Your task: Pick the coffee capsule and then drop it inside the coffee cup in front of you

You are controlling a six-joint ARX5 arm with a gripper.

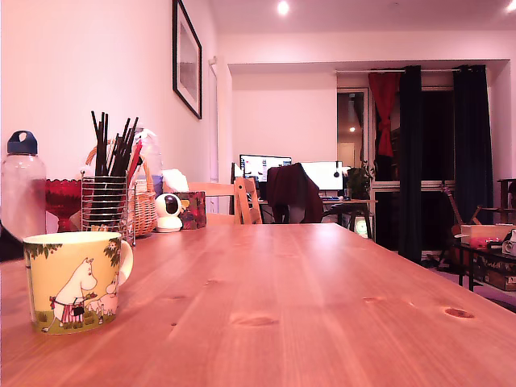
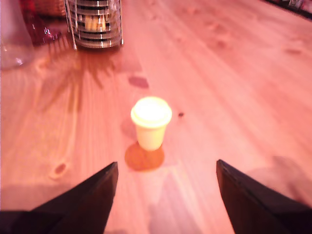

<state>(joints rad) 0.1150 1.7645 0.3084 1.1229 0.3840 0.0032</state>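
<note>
The coffee capsule (image 2: 151, 122) is small and pale yellow. It stands on the wooden table (image 2: 234, 73) with its wide end up and casts an orange shadow. My gripper (image 2: 166, 162) is open: its two dark fingers flank the space just short of the capsule and touch nothing. The coffee cup (image 1: 74, 282) appears only in the exterior view, at the near left of the table (image 1: 322, 306). It is a pale yellow mug with white cartoon figures and green leaves near the rim. A dark bit of the arm shows at the left edge of the exterior view, but the capsule does not.
A wire-mesh holder of black sticks (image 1: 106, 205) (image 2: 95, 24) stands behind the cup. A clear bottle with a blue cap (image 1: 22, 189) (image 2: 12, 39) is beside it. Further back are a wicker basket (image 1: 145, 210), a red glass bowl (image 1: 63, 197) and a small white round device (image 1: 168, 212).
</note>
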